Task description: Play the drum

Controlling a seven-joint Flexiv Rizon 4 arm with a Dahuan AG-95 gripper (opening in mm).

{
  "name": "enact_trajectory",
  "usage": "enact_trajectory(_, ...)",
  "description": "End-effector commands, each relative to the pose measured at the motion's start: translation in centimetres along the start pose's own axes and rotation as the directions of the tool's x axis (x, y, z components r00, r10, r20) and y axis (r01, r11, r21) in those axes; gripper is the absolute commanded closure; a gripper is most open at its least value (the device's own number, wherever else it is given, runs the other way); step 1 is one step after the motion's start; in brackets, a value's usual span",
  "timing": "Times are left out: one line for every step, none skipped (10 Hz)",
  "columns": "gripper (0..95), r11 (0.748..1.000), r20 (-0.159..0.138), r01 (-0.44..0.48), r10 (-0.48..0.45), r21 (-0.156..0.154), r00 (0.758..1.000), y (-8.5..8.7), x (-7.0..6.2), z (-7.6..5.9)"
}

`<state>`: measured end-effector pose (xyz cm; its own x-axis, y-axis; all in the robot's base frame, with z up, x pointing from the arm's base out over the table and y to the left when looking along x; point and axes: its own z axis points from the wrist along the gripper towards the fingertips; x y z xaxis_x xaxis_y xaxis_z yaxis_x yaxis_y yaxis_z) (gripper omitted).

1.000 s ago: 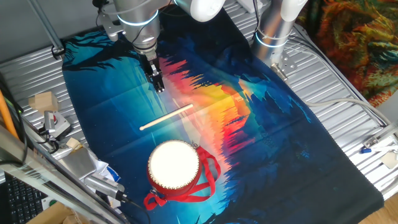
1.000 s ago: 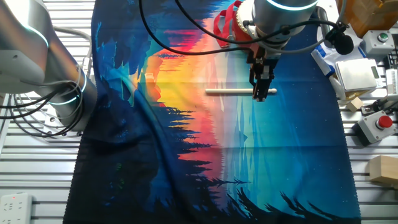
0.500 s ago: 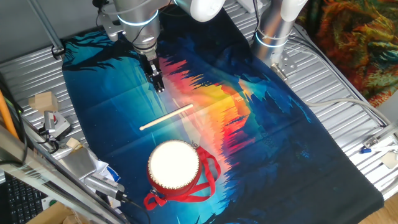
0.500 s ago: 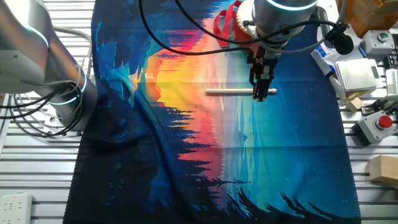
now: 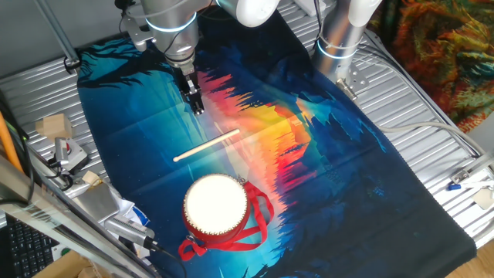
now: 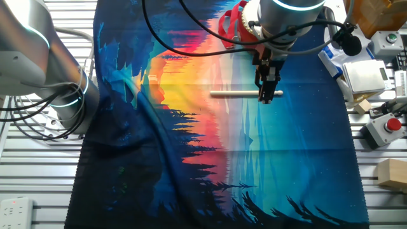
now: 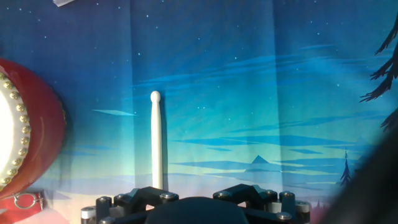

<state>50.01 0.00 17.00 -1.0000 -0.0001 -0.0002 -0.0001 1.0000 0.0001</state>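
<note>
While I hang above the blue-and-orange sunset-print cloth [image 5: 324,154] that covers the ribbed metal table [image 5: 432,166], my black two-finger gripper [image 5: 198,109] points straight down, clear of everything on it. My jaws stand open with nothing between them — though from either fixed view the gap itself is too small to make out.

The thin pale wooden stick [image 5: 206,146] lies flat on the cloth, near me but not touching; in the other fixed view my fingers cross in front of one end of it. In the hand view it runs away from my hand, its rounded tip farthest off.

The small round drum with a white head, red sides and red ribbon straps [image 5: 216,205] sits upright on the cloth beyond the stick, well apart from my fingers — its straps trail loose around the base. In the other fixed view my own wrist hides most of it
</note>
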Motion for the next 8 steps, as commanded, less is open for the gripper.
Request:
enact_trajectory(95.0,0.991,0.050,0.085,-0.091,0.104,0.995,-0.02,-0.01,-0.33)
enact_trajectory(95.0,0.996,0.045,0.059,-0.062,0.067,0.997,-0.03,-0.05,-0.70)
enact_trajectory(95.0,0.996,0.044,0.043,-0.047,0.071,0.998,-0.03,-0.09,-1.15)
enact_trajectory(95.0,0.995,0.045,0.044,-0.048,0.095,0.998,-0.03,-0.08,-1.17)
enact_trajectory(95.0,0.993,0.045,0.037,-0.042,0.108,0.998,-0.03,-0.09,-1.16)
enact_trajectory(95.0,0.994,0.055,0.022,-0.028,0.108,0.998,-0.05,-0.10,-1.02)
enact_trajectory(95.0,0.995,0.060,0.012,-0.018,0.102,0.998,-0.03,-0.14,-0.74)
enact_trajectory(95.0,0.995,0.068,0.009,-0.016,0.100,0.998,-0.05,-0.16,-0.42)
